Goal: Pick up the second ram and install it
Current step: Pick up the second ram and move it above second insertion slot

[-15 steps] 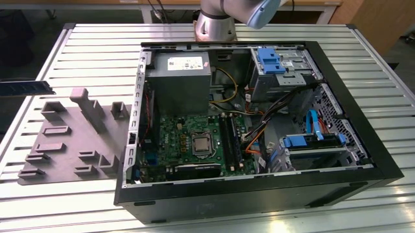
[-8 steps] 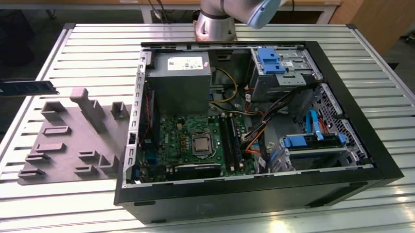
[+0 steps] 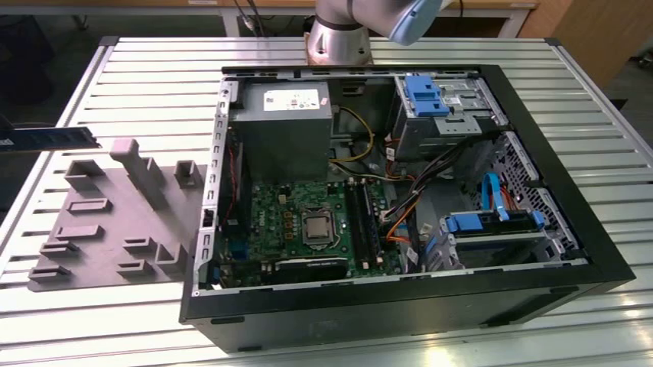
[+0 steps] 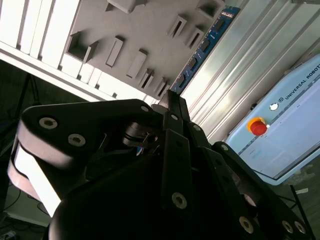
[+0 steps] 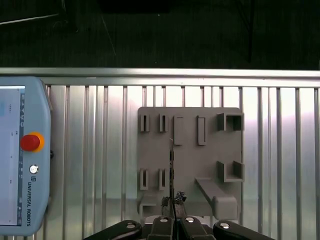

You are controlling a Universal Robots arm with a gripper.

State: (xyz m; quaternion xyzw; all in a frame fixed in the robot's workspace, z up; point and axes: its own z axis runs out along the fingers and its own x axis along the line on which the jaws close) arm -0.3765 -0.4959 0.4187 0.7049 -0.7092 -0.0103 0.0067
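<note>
**Slatted metal tabletop** (image 3: 133, 84) carrying an open black computer case (image 3: 408, 310) and, toward the exterior view's left, a grey moulded holder tray (image 3: 102, 229).

**Inside the case:** the green motherboard (image 3: 275, 218), with the long black memory slots (image 3: 363, 222) just beside the processor socket (image 3: 317, 227).

**The second ram** (image 3: 56, 140), a thin blue stick, hangs in the air at the exterior view's far left edge. It is near the tray and well apart from the case. In the first wrist view the second ram (image 5: 171, 165) shows edge-on over the tray. In the second wrist view the second ram (image 4: 207, 42) turns its row of chips to the camera.

**The gripper** (image 4: 172, 100) is clenched on one end of the stick, and the rest of its length juts out unsupported.

**Judgement:** the step in hand is the carry toward the case.
- A hold at one end leaves a long lever, so smooth, unhurried travel should limit swing and slip.
- The stick needs to clear the case wall and the loose cables (image 3: 403, 222) near the slots.
- It should sit parallel to a slot and square to the board before any downward force.
</note>
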